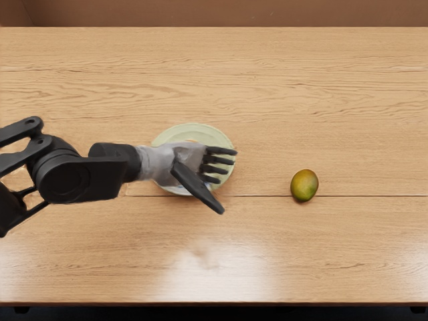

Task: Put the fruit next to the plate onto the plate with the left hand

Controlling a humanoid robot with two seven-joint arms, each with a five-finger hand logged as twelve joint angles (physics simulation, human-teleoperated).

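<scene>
Fruit (304,185) lies on the table, right of the plate, not yet picked up.

The left arm comes in from the left edge. The left hand (192,168) hovers over the plate (192,132) with fingers (221,160) spread and pointing right, thumb slanting toward the near edge, holding nothing. Further right, well apart from the fingertips and clear of the plate rim, the green-yellow fruit rests on the wooden table (301,80). Its long axis runs roughly near-to-far, across the hand's line of reach. Likely next move is a reach to the right and slightly nearer. The right arm is out of view.
</scene>
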